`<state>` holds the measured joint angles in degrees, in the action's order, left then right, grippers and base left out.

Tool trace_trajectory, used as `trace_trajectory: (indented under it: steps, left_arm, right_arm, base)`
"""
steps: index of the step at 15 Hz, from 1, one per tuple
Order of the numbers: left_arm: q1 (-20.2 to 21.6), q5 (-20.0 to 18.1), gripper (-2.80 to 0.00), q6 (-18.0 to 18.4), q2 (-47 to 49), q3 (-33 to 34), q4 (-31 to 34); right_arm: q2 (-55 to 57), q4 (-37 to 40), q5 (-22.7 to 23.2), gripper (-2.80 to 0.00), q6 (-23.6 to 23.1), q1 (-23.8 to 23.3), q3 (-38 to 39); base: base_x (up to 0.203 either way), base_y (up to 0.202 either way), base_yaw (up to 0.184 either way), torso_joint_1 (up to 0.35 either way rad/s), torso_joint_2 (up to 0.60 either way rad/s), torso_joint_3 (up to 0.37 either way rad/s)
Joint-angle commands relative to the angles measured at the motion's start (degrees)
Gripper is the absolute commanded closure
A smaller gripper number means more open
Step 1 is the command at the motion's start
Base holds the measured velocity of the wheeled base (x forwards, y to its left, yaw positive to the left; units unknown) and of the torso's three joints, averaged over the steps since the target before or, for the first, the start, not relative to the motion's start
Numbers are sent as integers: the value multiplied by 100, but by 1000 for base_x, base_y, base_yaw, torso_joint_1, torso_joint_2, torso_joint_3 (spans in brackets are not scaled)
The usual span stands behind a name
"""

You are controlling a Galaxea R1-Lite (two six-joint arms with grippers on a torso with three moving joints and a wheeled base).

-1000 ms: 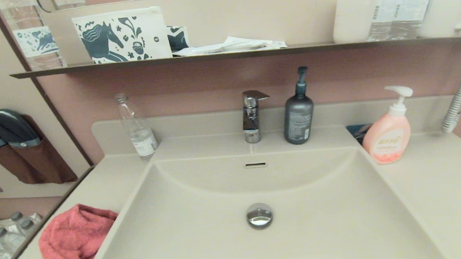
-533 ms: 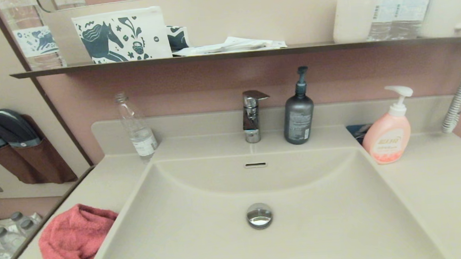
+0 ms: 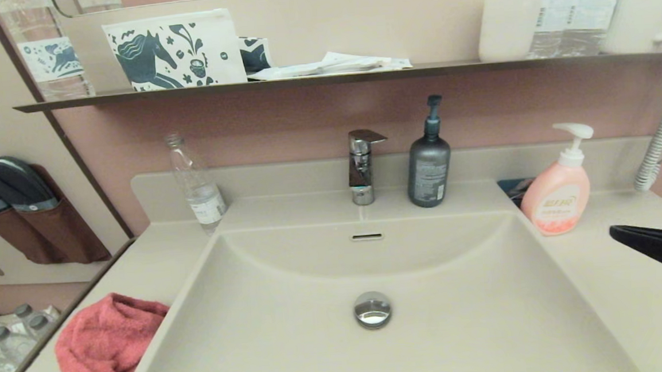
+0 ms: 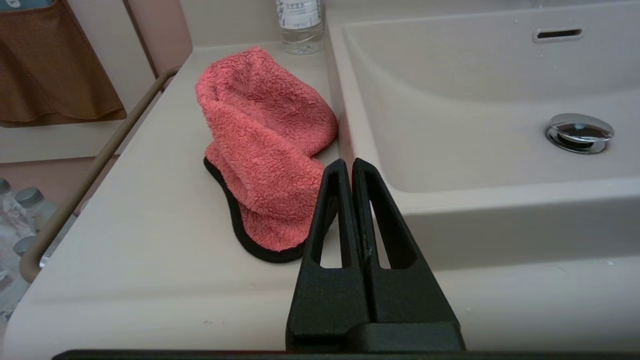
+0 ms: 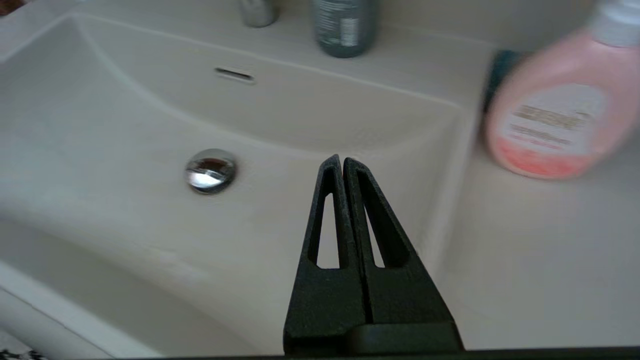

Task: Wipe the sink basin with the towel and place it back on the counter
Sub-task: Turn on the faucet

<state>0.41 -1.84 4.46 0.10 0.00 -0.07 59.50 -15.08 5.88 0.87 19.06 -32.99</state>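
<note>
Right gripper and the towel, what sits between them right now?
In the head view, the sink basin, with its drain plug, lies between the right gripper and the towel on the counter.

Bathroom, sink basin (image 3: 294, 338), faucet (image 3: 361, 167), soap dispenser (image 3: 556, 195)

We see the towel (image 3: 108, 349) bunched on the counter (image 3: 630, 282) at the sink basin's (image 3: 295, 349) left rim. Drain plug (image 3: 372, 309) mid-basin, faucet (image 3: 361, 164) behind it. Right end effector (image 3: 618, 231) hovers over the counter near the pink soap dispenser (image 3: 556, 195), well apart from the towel.
</note>
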Motion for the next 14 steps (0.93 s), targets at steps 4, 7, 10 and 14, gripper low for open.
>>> trace_trajectory:
  steps: [4,7,10,14]
  left_arm:
    - [2,-1,0,3,-1,0,-1]
    - [3,-1,0,3,-1,0,-1]
    - [6,-1,0,3,-1,0,-1]
    - [2,-1,0,3,-1,0,-1]
  right_arm:
    - [2355,-1088,-1946,0,303,1723,-913]
    - [3457,-1398,-2638,0,334,1917,-2043]
    - [4255,-1472,-2950,0,329,2041,-2979]
    - [5104,-1489,-3121,0,326,2167,-3919]
  base:
    - [0,0,0,0,0,0]
    - [0,0,0,0,0,0]
    - [0,0,0,0,0,0]
    - [0,0,0,0,0,0]
